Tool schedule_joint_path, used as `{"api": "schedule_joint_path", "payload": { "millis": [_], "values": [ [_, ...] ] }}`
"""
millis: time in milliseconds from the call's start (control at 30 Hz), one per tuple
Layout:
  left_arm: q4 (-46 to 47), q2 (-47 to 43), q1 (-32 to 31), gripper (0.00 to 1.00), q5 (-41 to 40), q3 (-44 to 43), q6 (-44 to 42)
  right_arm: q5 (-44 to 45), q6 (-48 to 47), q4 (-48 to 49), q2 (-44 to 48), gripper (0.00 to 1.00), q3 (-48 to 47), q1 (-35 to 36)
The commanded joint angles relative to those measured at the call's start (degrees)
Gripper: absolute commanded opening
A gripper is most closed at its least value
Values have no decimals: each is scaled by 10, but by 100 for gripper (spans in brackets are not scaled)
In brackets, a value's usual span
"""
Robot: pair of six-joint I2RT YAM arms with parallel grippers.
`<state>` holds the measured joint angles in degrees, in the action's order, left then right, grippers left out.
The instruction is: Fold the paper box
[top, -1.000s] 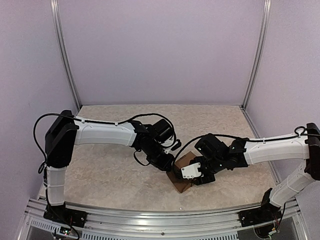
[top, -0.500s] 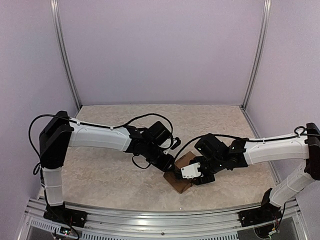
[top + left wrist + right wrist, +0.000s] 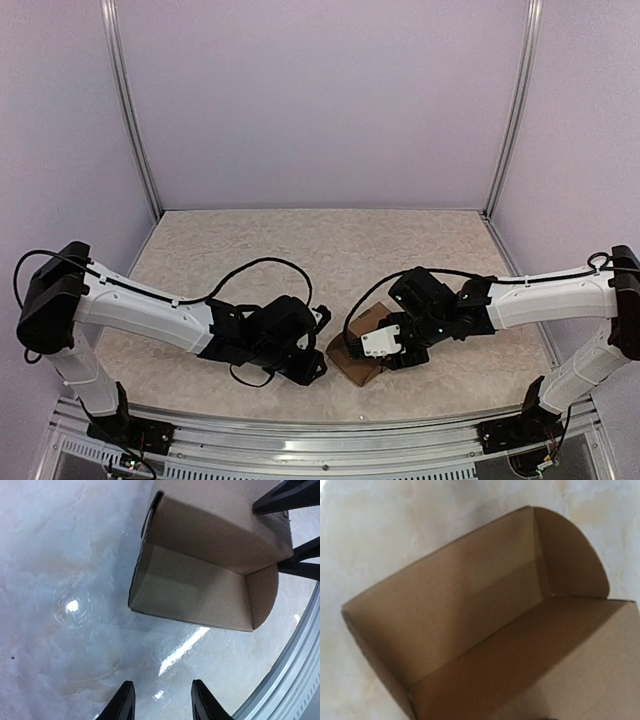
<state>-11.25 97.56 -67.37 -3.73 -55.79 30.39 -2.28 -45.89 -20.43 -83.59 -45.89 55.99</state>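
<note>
— Gripping anything, my left fingers (image 3: 125, 702)?
— No, spread empty, bottom centre. Your right fingers (image 3: 300, 566) clamp the paper box (image 3: 200, 575), just right of centre near the front of the tabletop (image 3: 60, 580); nudge its curved flap (image 3: 262, 595) inward squarely.

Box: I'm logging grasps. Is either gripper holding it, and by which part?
The right gripper appears to pinch the box by the wall away from the left gripper, which is open and empty.

Paper box between two grippers

The paper box (image 3: 358, 352) is sitting on the table (image 3: 250, 250). The left gripper (image 3: 162, 685) is hovering just left of the box, apart from it, while the right gripper (image 3: 378, 348) is reaching in from the box's right, its fingers straddling a wall.
</note>
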Motion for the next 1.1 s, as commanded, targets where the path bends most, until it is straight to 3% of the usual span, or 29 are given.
{"api": "schedule_joint_path", "payload": {
  "millis": [0,167,300,600,900,1067],
  "values": [
    [129,-13,-9,37,-25,78,168,-9,12,-54,-29,54,24,7],
    [355,-40,-32,41,-82,197,324,-8,14,-52,-30,54,25,7],
    [437,-36,-39,48,-122,224,335,-9,16,-51,-31,54,26,7],
    [455,33,-15,52,-63,163,351,-4,25,-50,-37,54,22,8],
    [417,46,-25,53,-84,157,420,2,36,-51,-50,54,19,7],
    [502,80,-14,54,-49,172,439,4,44,-50,-58,54,13,7]
  ]
}}
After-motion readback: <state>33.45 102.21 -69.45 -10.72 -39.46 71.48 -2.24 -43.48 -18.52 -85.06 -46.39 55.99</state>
